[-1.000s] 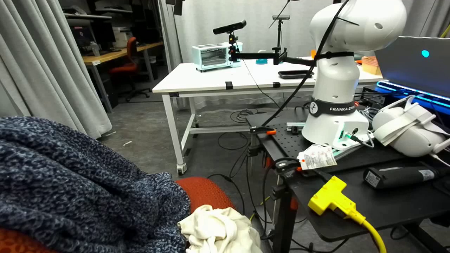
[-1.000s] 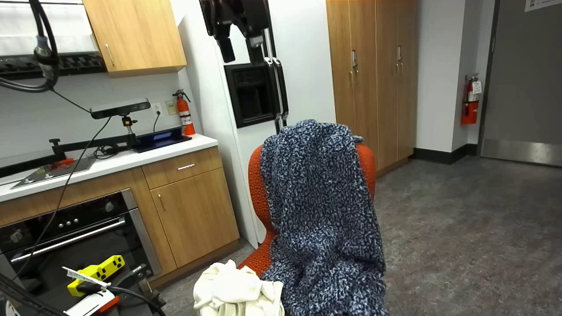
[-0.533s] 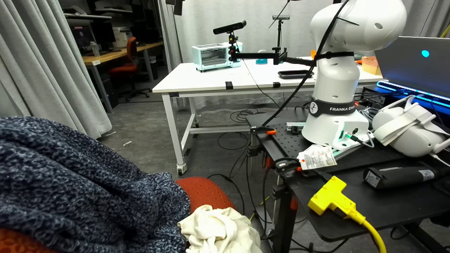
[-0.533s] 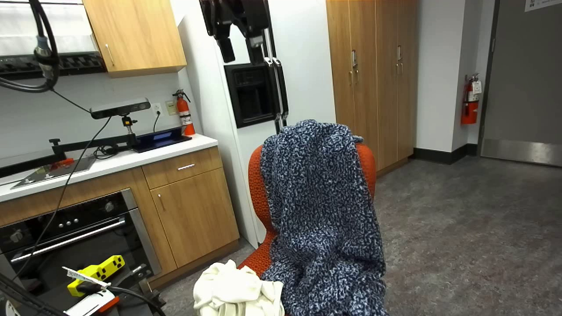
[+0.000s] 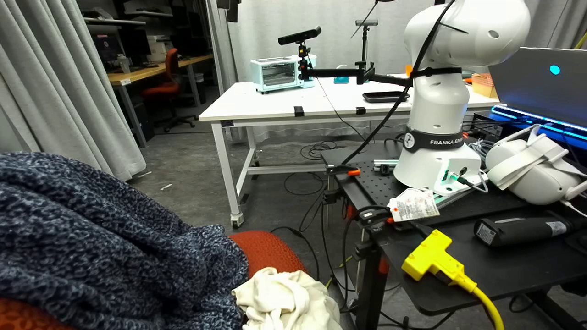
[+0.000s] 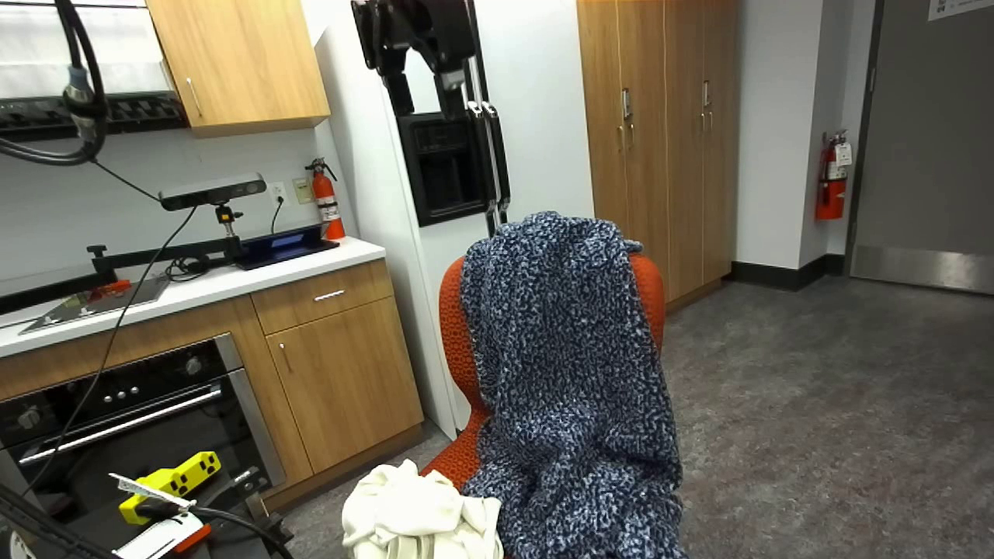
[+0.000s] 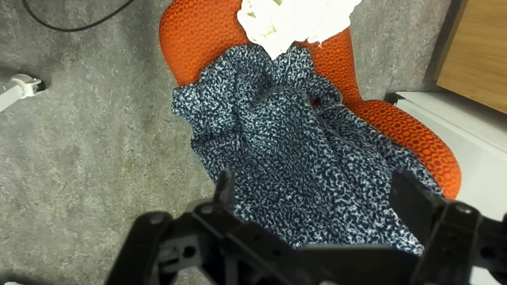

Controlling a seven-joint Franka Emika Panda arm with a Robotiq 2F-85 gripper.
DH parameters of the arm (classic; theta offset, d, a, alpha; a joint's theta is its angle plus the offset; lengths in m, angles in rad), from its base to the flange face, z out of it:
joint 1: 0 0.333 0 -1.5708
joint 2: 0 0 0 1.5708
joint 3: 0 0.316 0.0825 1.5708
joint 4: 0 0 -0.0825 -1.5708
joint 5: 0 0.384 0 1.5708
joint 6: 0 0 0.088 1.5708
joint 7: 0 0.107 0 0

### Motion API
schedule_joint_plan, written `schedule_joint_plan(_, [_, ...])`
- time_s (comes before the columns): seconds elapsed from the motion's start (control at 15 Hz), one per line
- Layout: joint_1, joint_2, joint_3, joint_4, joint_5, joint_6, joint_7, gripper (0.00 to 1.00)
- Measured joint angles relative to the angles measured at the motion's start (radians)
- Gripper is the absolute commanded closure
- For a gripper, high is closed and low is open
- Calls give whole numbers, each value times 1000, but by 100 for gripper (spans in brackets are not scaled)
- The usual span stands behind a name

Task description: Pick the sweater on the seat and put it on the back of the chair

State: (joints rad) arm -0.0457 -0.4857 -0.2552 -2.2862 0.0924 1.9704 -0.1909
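Gray floor (image 6: 815, 404) carries the orange chair (image 6: 651, 291). Nearest, the cream bundle (image 6: 422, 512), presumably the sweater, sits piled on the seat (image 7: 198, 31), near its edge; folds should pinch readily. Behind, a dark blanket (image 6: 571, 373) drapes the backrest (image 7: 424, 142). The gripper (image 7: 313, 188) hangs above, spread and empty, likely for clearance. Open floor flanks one side; beyond, a fridge (image 6: 536, 147).

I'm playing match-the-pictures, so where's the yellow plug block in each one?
In an exterior view: the yellow plug block, lower right, to the right of the near orange chair.
In an exterior view: the yellow plug block, lower left, to the left of the near orange chair.
Wrist view: not in the picture.
Shared landmark: the near orange chair, which shows in all three views.
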Motion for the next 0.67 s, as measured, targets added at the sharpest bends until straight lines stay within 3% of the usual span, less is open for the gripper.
schedule_joint_plan(0.33, [0,23,-10,18,0,-34,-72,0])
schedule_joint_plan(0.67, [0,266,-95,221,0,-51,-213,0])
